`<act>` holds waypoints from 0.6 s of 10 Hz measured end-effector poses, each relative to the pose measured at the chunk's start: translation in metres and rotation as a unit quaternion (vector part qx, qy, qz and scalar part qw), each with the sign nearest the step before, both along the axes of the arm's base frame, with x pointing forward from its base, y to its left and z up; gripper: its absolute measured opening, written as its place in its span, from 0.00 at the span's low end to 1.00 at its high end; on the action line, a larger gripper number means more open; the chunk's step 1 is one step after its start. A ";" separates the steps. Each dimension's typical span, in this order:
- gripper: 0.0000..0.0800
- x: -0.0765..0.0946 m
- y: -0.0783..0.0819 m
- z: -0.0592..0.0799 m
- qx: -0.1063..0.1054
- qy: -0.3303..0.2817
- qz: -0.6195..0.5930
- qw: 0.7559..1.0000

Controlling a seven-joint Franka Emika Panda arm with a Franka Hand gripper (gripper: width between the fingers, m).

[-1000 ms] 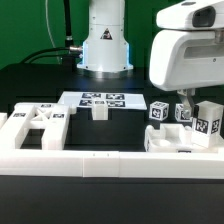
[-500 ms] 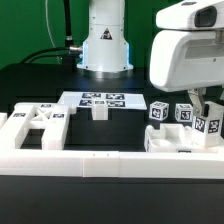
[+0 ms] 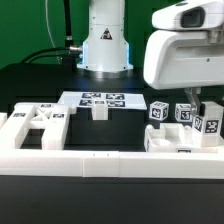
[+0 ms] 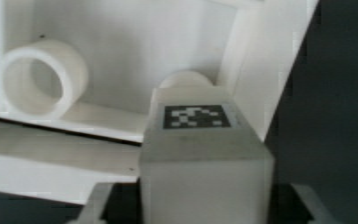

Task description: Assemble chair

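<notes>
Chair post (image 4: 202, 150), clamped in gripper (image 4: 202, 206)

Marker board (image 3: 100, 99) lay mid-table, robot base (image 3: 105, 45) stood behind it, small block (image 3: 99, 111) sat at its front edge, frame piece (image 3: 35, 122) lay to the exterior view's left of it, first cube (image 3: 160, 112), second cube (image 3: 183, 113) and slab (image 3: 172, 143) to the exterior view's right, post (image 3: 208, 127) farther right in gripper (image 3: 207, 108), border wall (image 3: 70, 165) ran before it.

On the black desk (image 3: 40, 85), the marker board (image 3: 100, 98) lies before the robot base (image 3: 105, 45). At the exterior view's right, the gripper (image 3: 209, 110) clasps a tagged post (image 3: 208, 126) beside two cubes, behind the long low white wall (image 3: 80, 165)
</notes>
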State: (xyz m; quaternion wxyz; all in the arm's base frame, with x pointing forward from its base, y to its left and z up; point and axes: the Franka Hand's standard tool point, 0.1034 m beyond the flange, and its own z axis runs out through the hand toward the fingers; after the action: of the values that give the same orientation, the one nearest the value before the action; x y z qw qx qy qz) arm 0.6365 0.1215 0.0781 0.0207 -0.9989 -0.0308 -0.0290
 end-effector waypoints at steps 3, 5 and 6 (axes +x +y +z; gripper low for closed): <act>0.36 0.002 -0.002 0.000 0.010 -0.001 -0.125 0.992; 0.36 0.002 -0.003 0.000 0.015 0.002 -0.192 0.981; 0.36 0.002 -0.004 0.000 0.017 0.004 -0.222 0.975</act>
State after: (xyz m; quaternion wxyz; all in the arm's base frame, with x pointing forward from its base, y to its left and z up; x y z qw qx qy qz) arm 0.6390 0.1177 0.0777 0.0311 -0.9804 0.1924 -0.0299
